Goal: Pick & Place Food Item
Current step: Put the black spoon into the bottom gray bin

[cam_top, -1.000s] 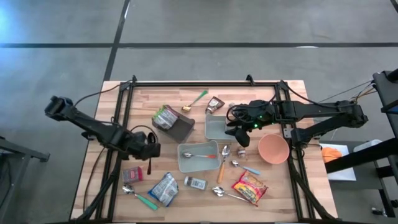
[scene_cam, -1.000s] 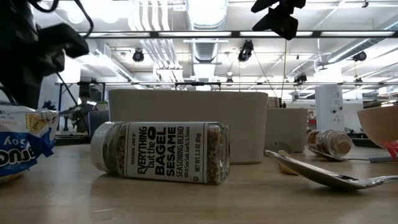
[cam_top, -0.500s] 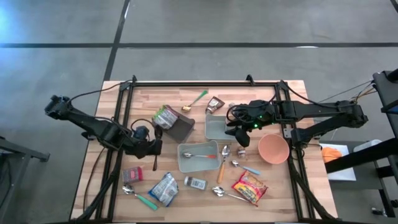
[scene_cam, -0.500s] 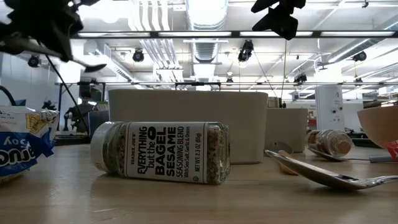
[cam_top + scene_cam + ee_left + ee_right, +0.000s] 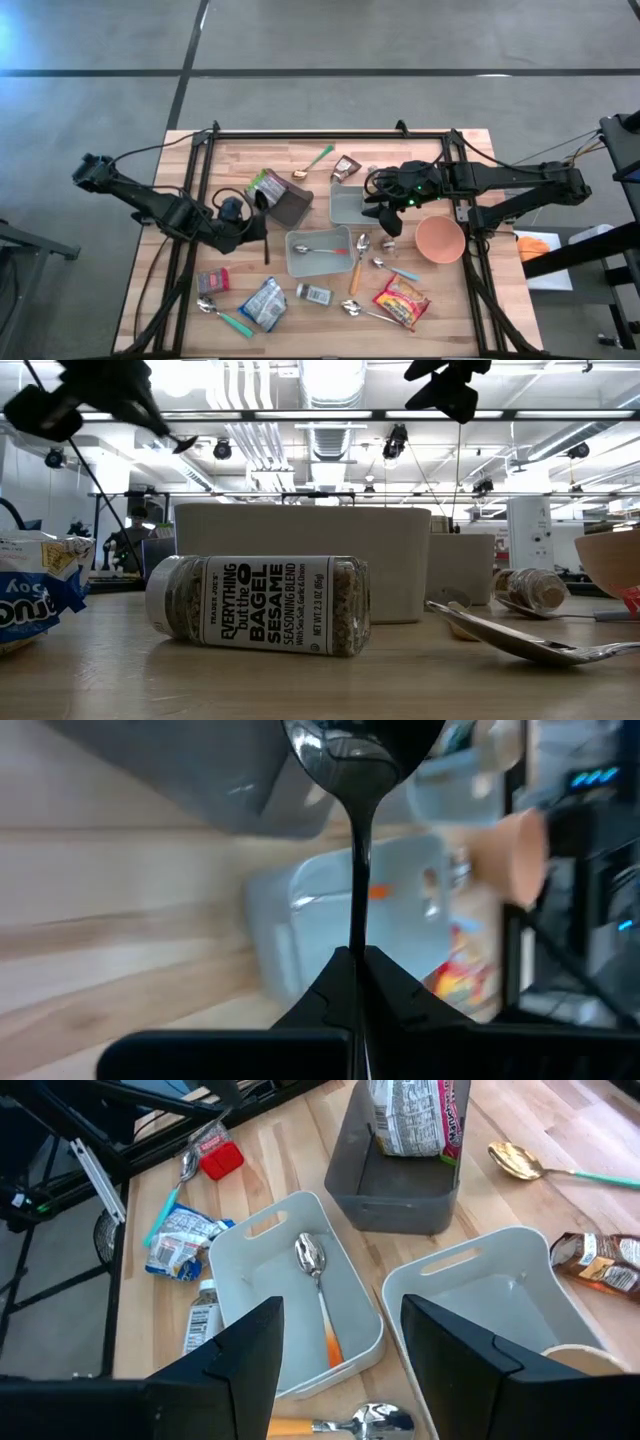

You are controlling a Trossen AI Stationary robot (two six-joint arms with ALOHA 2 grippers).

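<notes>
A pale wood table (image 5: 470,150) is seen, with light grey bins (image 5: 318,252), a dark grey bin (image 5: 290,208), a pink bowl (image 5: 439,239) and a red-yellow packet (image 5: 402,301).

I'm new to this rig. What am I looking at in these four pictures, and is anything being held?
Two dark robot arms work at a wooden table. One picture looks straight down, one sits at tabletop level, and two come from cameras on the arms' wrists. Spoons, snack packets, a seasoning jar, a pink bowl and plastic bins lie on the table. The left end effector is shut on a dark spoon. The right end effector hovers open over a white bin, holding nothing.
</notes>
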